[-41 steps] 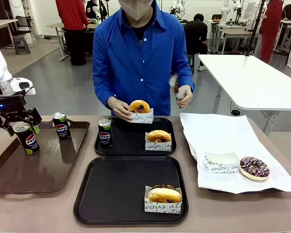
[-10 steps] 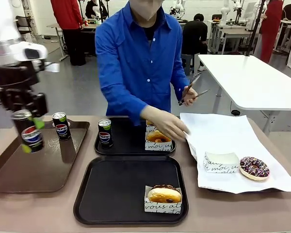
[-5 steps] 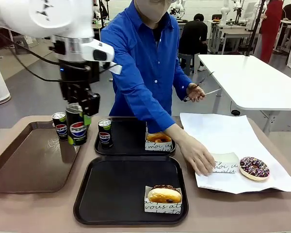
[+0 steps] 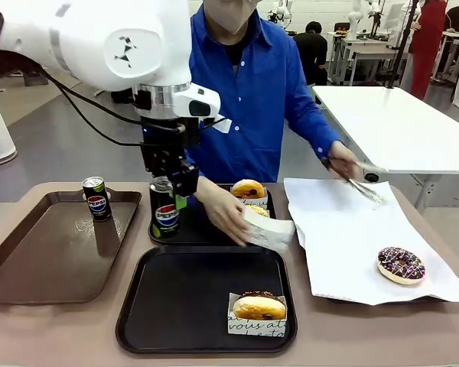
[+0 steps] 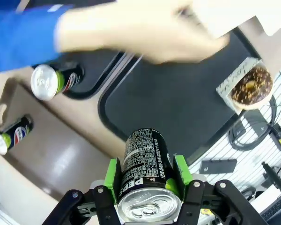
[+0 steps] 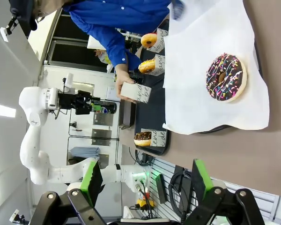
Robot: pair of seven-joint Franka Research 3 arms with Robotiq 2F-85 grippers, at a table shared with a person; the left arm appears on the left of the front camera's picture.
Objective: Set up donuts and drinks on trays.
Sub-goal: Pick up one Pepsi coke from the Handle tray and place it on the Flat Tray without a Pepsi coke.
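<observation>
The near black tray (image 4: 206,306) serves as the landmark. The left end effector (image 4: 168,183) hangs just above the tray's far-left corner, its green pads (image 5: 113,172) clamped on either side of a black Pepsi can (image 4: 165,211), which is held upright and clear of the desk (image 4: 46,329). In the left wrist view the can's silver top sits between the fingers with the near tray below it. On the tray's near-right part lies a chocolate-topped donut (image 4: 259,306) in a white paper sleeve. Directly behind the near tray is the far black tray (image 4: 206,228), carrying two sleeved donuts (image 4: 248,189) at its right side and, as the left wrist view shows, a second can (image 5: 54,80). The person's hand (image 4: 231,218) reaches over the far tray holding an empty paper sleeve (image 4: 269,231). To the left of the near tray sits the brown tray (image 4: 38,260) with another Pepsi can (image 4: 96,198) standing at its far edge. To the right, a sprinkled chocolate donut (image 4: 400,264) rests on the white paper sheet (image 4: 344,245), where the person's other hand holds tongs (image 4: 359,186). The right end effector (image 6: 143,183) stands with its jaws wide apart and holding nothing.
</observation>
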